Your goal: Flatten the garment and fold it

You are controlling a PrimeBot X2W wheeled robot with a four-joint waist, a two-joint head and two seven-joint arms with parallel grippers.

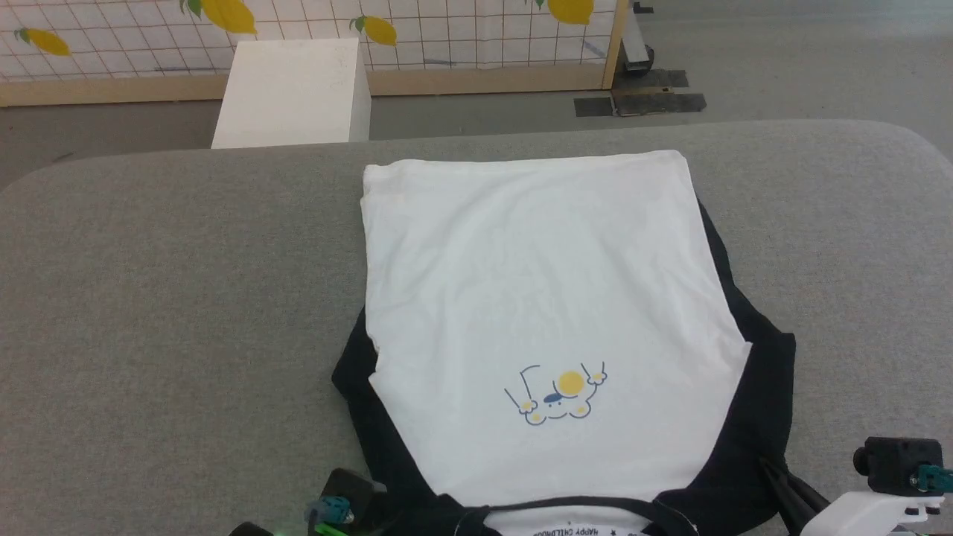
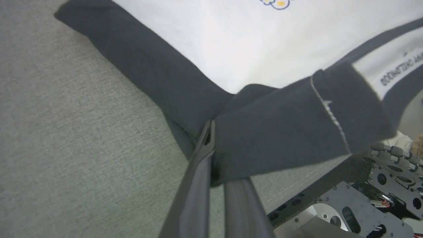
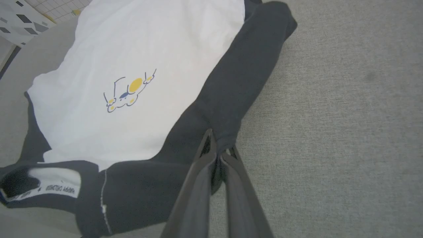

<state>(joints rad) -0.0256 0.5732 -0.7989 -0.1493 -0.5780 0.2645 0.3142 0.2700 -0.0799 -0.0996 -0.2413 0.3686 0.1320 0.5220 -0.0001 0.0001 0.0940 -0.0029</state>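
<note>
The garment point(image 1: 543, 298) lies partly on the grey table point(image 1: 171, 298), hem toward the far edge, and its collar point(image 1: 566, 514) end nearest me is held up by both grippers. Its white body faces up, with the blue-lined cartoon print point(image 1: 558, 394) and its yellow circle. The black sleeves are tucked along both sides. My left gripper point(image 2: 211, 138) is shut on black sleeve fabric point(image 2: 281, 132) by the near left shoulder, and the shoulder cloth with its stitched seam stretches from it to the collar. My right gripper point(image 3: 216, 150) is shut on the black sleeve point(image 3: 238, 89) at the near right shoulder, and its dark fingers point(image 1: 780, 480) reach in from the lower right.
Bare grey table surface runs wide on both sides of the garment. Beyond the table's far edge stand a white box point(image 1: 294, 93) and a lemon-print grid panel point(image 1: 447, 30) on the floor. My own base point(image 2: 347, 205) lies below the near table edge.
</note>
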